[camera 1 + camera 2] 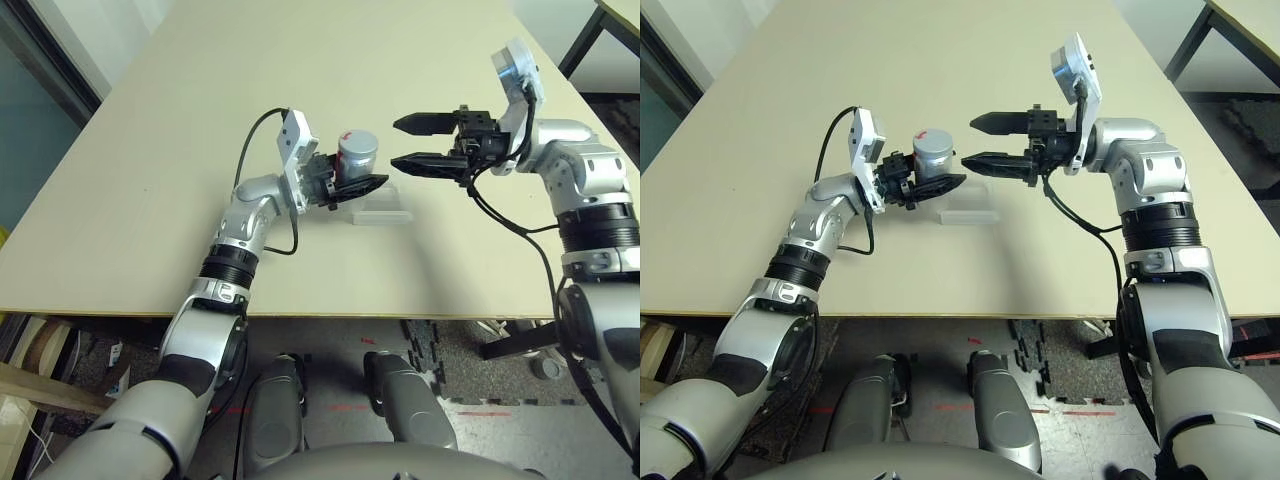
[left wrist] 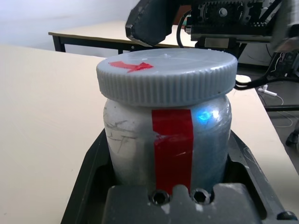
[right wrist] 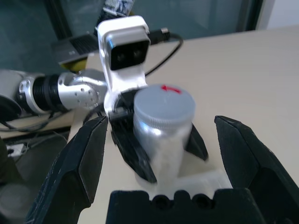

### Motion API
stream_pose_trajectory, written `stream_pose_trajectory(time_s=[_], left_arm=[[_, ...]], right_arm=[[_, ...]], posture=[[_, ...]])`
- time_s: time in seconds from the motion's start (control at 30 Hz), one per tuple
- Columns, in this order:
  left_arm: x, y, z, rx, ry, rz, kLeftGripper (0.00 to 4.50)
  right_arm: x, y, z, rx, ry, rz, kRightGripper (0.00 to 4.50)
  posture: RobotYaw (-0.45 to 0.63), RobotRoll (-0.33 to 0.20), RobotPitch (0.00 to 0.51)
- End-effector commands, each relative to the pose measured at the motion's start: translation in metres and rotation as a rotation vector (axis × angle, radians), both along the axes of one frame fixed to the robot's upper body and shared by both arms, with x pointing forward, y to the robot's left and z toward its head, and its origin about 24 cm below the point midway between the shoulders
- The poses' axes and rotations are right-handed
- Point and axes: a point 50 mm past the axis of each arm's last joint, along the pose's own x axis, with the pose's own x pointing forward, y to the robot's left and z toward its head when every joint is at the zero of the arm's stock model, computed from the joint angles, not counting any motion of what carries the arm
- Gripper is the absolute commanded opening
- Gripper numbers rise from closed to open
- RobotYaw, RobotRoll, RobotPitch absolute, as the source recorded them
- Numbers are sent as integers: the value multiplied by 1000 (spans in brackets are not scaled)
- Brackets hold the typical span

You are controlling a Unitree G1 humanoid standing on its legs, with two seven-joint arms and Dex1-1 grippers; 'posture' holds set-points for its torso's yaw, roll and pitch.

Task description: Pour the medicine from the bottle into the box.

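Observation:
My left gripper [image 1: 945, 178] is shut on the silver-grey bottle [image 1: 355, 152], holding it upright just above the table. The grey cap [image 2: 166, 74] with a red arrow mark is on the bottle, and a red strip runs down its side. The medicine is hidden. The clear box [image 1: 385, 210] lies flat on the table just below and to the right of the bottle. My right gripper [image 1: 394, 142] stands open, level with the bottle's cap and a short gap to its right, fingertips pointing at it. In the right wrist view the bottle [image 3: 163, 126] sits between the two open fingers, further off.
The tan table [image 1: 150, 200] stretches wide to the left and behind; its front edge runs close below my arms. A black cable [image 1: 250, 150] loops by the left wrist. A second table's dark leg [image 1: 580, 40] stands at the far right.

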Motion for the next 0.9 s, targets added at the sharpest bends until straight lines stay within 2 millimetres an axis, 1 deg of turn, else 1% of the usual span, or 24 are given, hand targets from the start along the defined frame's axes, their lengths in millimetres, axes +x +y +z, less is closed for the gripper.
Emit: stream_pose_trajectory(time_s=[0.03,0.6,0.73,0.9], left_arm=[[-1,-3,1,9,-11,-21,2604],[-4,-7,-1,5,-11,-36,2604],[-4,-7,-1,4,-13,-37,2604],[-5,-7,-1,4,-13,-34,2604]], right_arm=[[-1,6,0,25,-11,7,4500],[17,41,-7,17,-37,-38,4500],[22,42,-8,9,-41,-72,4500],[26,36,-11,-10,-38,-100,4500]], posture=[[-236,0,135],[-220,0,141],[-217,0,140],[-215,0,137]])
